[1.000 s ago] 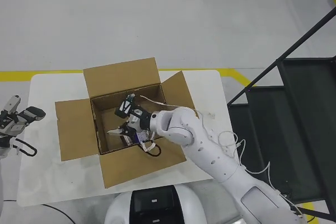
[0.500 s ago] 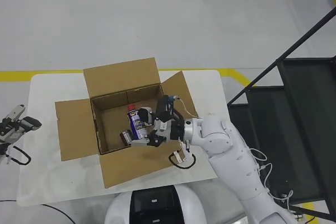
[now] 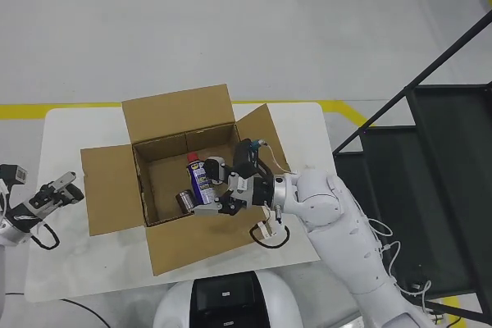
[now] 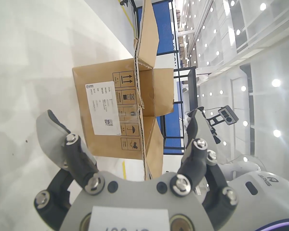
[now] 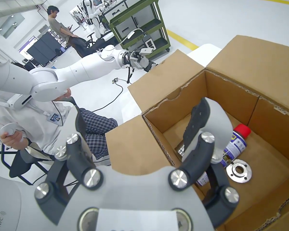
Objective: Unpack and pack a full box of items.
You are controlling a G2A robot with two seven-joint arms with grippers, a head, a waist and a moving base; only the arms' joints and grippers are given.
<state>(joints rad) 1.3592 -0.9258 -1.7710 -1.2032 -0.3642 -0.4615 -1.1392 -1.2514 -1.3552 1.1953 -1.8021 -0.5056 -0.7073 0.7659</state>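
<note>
Spray can (image 5: 236,143) sits low in the box (image 3: 176,111), lying or propped, can't tell which. Red cap pts twd the far wall, steel flange (image 5: 238,170) just beside it. R claw (image 5: 139,111) hangs spread wide & empty over the R side of the opening, near the can. L claw (image 4: 120,118) is spread too, empty, over the table (image 3: 66,131) by the L flap. Can: smooth painted metal, round, prob. light, likely to roll or slip, so pinch mid-body, not the plastic cap. Flange: flat, hard, prob. dense; take it by the rim. Box: stiff corrugated cardboard.
</note>
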